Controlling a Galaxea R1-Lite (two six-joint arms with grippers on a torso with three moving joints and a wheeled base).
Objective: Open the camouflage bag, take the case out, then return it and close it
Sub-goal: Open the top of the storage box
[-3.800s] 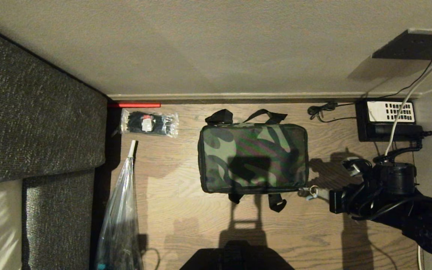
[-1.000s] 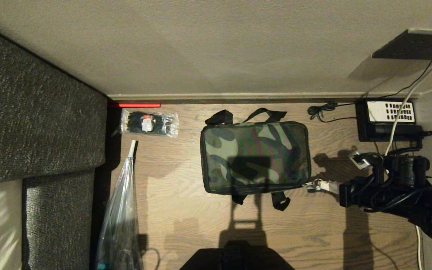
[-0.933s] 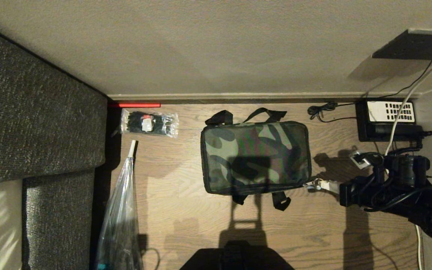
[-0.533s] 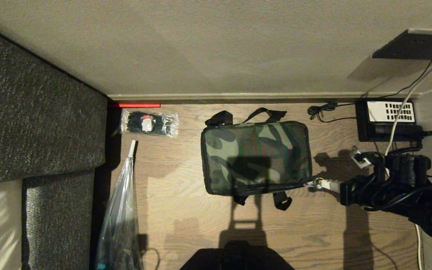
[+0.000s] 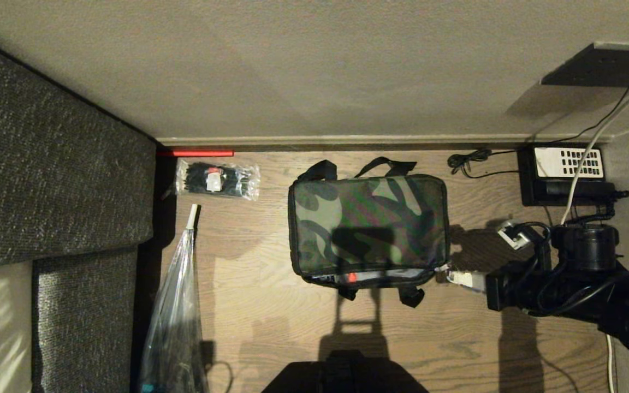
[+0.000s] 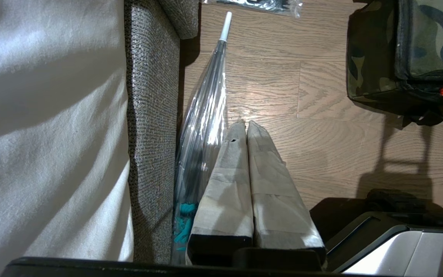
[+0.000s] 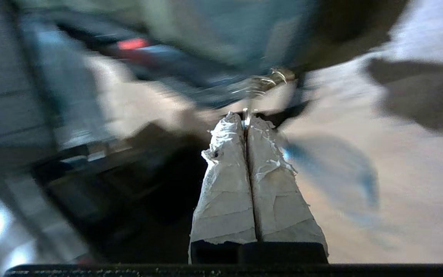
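Now the camouflage bag (image 5: 367, 226) gapes along its near edge, right claw (image 5: 452, 276) pinching its zipper pull (image 7: 262, 82).

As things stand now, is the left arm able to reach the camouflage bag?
Probably yes. The left gripper hangs shut over bare floor beside the umbrella, and nothing lies between it and the camouflage bag. The right gripper already works at the bag's near right corner.

My right wrist view is smeared by motion, so whatever my right tool (image 7: 247, 117) pinches at the camouflage bag (image 5: 367, 224) stays unclear. Beside the bag, the umbrella (image 5: 175, 311) runs off the picture's lower edge. What lies inside the bag's narrow front gap is mostly hidden.
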